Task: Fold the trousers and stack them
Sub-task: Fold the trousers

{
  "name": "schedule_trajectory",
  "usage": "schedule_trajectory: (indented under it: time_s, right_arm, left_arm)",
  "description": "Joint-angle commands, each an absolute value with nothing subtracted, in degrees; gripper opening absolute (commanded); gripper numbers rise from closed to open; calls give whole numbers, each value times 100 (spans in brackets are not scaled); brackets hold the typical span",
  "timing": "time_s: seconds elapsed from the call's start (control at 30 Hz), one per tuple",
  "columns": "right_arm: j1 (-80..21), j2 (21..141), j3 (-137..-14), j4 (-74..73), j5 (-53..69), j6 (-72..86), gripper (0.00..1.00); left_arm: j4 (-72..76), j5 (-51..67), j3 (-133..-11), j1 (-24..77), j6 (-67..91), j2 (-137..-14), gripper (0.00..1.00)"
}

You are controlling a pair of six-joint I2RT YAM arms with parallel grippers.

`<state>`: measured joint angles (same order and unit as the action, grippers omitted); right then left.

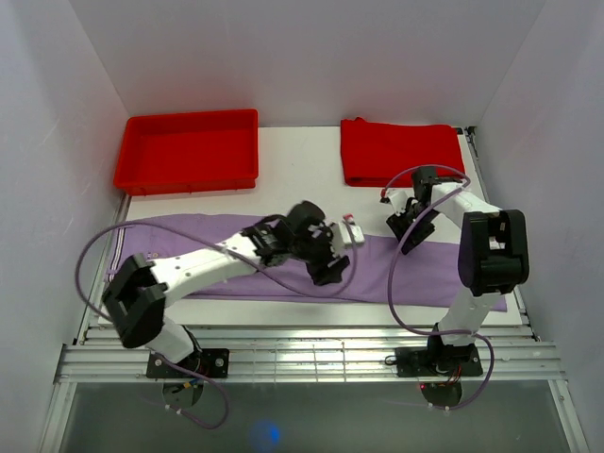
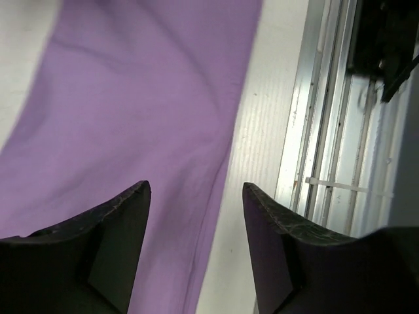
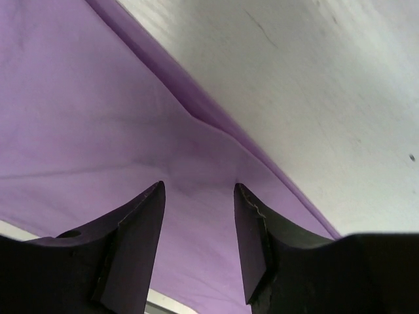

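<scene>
— Lilac trousers [image 1: 377,274], where?
— Spread flat on the table [image 1: 300,175], across the middle of the top view, left to right.
— Grippers?
— Left gripper [image 2: 195,188] and right gripper [image 3: 198,186] both gape over the cloth, holding nothing.

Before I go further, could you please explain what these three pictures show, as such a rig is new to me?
Two robot arms stand at the near edge of a white table. One picture looks down from above; the other two come from cameras on each wrist, their dark fingers at the bottom. Lilac trousers lie stretched across the table, a red tray and folded red cloth behind them. The left gripper and right gripper hover open above the trousers, holding nothing.
</scene>
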<state>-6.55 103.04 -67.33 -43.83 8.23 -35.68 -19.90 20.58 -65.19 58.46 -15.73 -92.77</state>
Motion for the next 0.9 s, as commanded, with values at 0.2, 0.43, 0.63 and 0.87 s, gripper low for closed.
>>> schedule_trajectory:
  time_s: [0.2, 0.43, 0.63, 0.87]
  right_arm:
    - [-484, 9607, -6426, -5213, 555, -4024, 52]
    - [-88, 9808, -5248, -4397, -208, -4402, 52]
    - [649, 10177, -4641, -3631, -957, -5017, 51]
    - [932, 10002, -5544, -4390, -810, -5476, 54]
  left_arm:
    - [-3549, 2259, -6074, 3484, -1020, -8323, 66]
    - [-3384, 1917, -5178, 2603, -791, -8349, 66]
    - [-3533, 1775, -4869, 2023, -905, -8376, 62]
    - [-4728, 2635, -5931, 1653, -2527, -8642, 63]
